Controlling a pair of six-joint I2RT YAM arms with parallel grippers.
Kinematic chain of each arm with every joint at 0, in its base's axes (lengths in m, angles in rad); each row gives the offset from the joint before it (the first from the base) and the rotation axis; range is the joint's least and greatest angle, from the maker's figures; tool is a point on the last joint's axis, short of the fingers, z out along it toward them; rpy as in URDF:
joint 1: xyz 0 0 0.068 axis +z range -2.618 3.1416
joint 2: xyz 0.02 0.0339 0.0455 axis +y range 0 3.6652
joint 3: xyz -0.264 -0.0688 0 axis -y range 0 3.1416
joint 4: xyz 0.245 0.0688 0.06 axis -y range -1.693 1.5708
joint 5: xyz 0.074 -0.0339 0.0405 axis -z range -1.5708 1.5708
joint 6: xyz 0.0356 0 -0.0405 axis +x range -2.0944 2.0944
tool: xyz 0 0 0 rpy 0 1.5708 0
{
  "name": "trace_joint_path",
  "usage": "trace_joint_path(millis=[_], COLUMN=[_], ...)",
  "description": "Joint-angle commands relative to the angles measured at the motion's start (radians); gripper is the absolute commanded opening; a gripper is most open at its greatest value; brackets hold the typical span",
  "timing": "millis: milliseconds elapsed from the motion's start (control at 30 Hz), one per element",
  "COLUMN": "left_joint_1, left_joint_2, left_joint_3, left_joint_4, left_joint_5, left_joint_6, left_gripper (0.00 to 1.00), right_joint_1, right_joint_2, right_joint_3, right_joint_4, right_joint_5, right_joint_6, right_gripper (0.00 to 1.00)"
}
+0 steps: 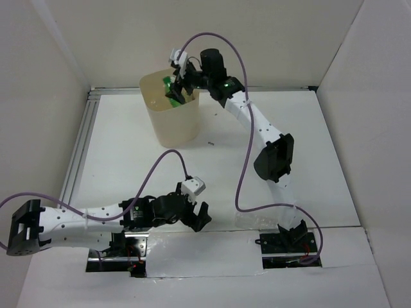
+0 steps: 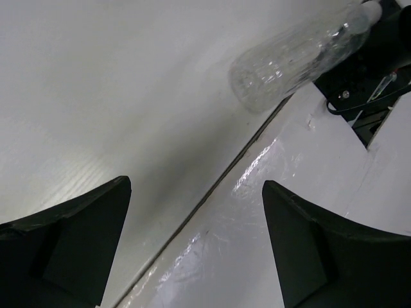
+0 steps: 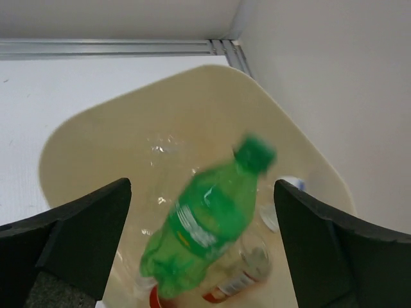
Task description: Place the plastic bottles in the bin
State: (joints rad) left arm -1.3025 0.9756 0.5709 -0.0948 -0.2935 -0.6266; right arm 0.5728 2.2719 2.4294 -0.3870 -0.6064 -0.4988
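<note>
My right gripper [image 1: 180,82] is open above the cream bin [image 1: 171,126]. A bright green bottle [image 3: 209,221] is free between its spread fingers, blurred, inside the bin's mouth [image 3: 128,109]; it shows green at the rim in the top view [image 1: 172,90]. Under it lie a bottle with a red-white label [image 3: 241,282] and clear bottles [image 3: 160,147]. A clear bottle [image 2: 295,54] lies on the table by the right arm's base, also faint in the top view [image 1: 253,218]. My left gripper [image 1: 203,215] is open and empty, low over the table's front seam [image 2: 196,186].
The right arm's black base mount [image 1: 289,244] sits just beyond the lying clear bottle. An aluminium rail [image 1: 80,144] runs along the left edge. White walls close in the back and both sides.
</note>
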Motion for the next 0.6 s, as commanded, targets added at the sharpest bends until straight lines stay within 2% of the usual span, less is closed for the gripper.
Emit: trace_joint_path(millis=[0,33,100,133,167,200,233,267,300,333,367,433,467,567], left_joint_1=[-0.007,-0.007,-0.007,-0.007,-0.007,-0.007,-0.007,0.005,0.005,0.005,0.014,0.014,0.014,0.025], left_joint_2=[0.049,0.060,0.069,0.069,0.069,0.054,0.054,0.035,0.026,0.000,-0.014,-0.046,-0.082,-0.133], left_joint_3=[0.073,0.073,0.084,0.070,0.060,0.037,0.026,0.017,0.001,0.001,-0.014,-0.028,-0.038,-0.048], left_joint_4=[0.116,0.116,0.107,0.107,0.107,0.107,0.107,0.095,0.095,0.095,0.081,0.052,0.043,0.004], left_joint_5=[0.022,0.022,-0.016,-0.033,-0.047,-0.070,-0.079,-0.090,-0.099,-0.099,-0.113,-0.163,-0.180,-0.226], left_joint_6=[0.177,0.191,0.191,0.177,0.165,0.122,0.096,0.041,0.018,-0.002,-0.018,-0.070,-0.079,-0.091], left_gripper=[0.96,0.96,0.97,0.98,0.98,0.99,0.99,0.99,0.99,0.99,0.99,0.99,0.99,0.99], right_joint_1=[-0.103,-0.132,-0.225,-0.255,-0.278,-0.307,-0.307,-0.318,-0.318,-0.304,-0.289,-0.245,-0.223,-0.154], right_joint_2=[-0.182,-0.214,-0.331,-0.375,-0.423,-0.530,-0.590,-0.720,-0.785,-0.842,-0.900,-1.041,-1.070,-1.120], right_joint_3=[0.033,0.008,-0.068,-0.193,-0.269,-0.356,-0.573,-0.695,-0.807,-0.910,-1.072,-1.185,-1.251,-1.308], right_joint_4=[-0.008,-0.050,-0.160,-0.305,-0.388,-0.473,-0.594,-0.613,-0.637,-0.692,-0.705,-0.720,-0.752,-0.802], right_joint_5=[-0.030,-0.056,-0.146,-0.177,-0.190,-0.190,-0.162,-0.101,-0.081,-0.061,-0.044,-0.033,-0.033,-0.020], right_joint_6=[0.071,0.071,-0.009,-0.067,-0.137,-0.319,-0.395,-0.447,-0.493,-0.533,-0.556,-0.531,-0.512,-0.434], right_gripper=[0.98,0.98,0.92,0.87,0.76,0.45,0.34,0.30,0.31,0.41,0.46,0.56,0.72,0.86])
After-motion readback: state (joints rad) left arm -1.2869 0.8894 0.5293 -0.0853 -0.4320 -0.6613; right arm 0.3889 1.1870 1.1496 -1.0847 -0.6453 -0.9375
